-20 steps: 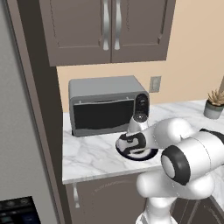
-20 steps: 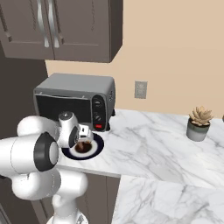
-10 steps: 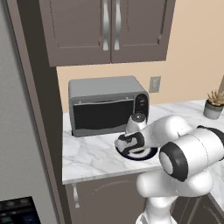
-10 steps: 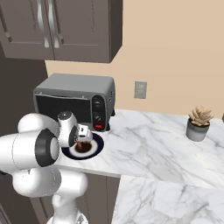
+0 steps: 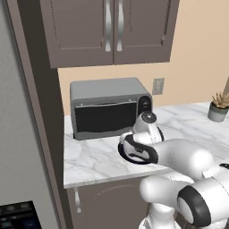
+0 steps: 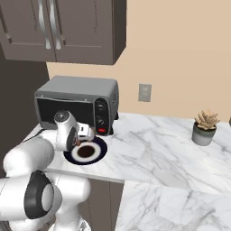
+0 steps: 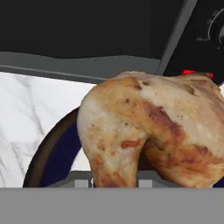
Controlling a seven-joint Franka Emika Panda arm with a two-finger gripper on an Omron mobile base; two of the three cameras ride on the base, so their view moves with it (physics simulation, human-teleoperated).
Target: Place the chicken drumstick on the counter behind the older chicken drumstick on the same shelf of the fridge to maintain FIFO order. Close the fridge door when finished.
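Observation:
The plump golden-tan chicken drumstick [image 7: 148,127] sits between my fingertips, and my gripper [image 7: 116,179] is shut on it. It hangs just above a dark blue plate [image 7: 57,148] on the marble counter [image 6: 158,153]. From the right base view the gripper [image 6: 85,134] holds the chicken drumstick [image 6: 90,133] over the plate [image 6: 97,153], in front of the toaster oven. In the left base view my arm covers most of the plate [image 5: 129,154]. The fridge [image 5: 22,134] stands as a grey wall at the far left, its black dispenser panel [image 5: 18,217] low down.
A grey toaster oven [image 5: 107,107] stands at the back of the counter, close behind the plate. Dark upper cabinets [image 5: 112,27] hang above it. A small potted plant [image 6: 204,127] sits far right. A tall dark panel [image 5: 40,112] separates counter and fridge.
The gripper has risen slightly above the plate with the chicken in it. My arm's elbow has dropped lower in the base views.

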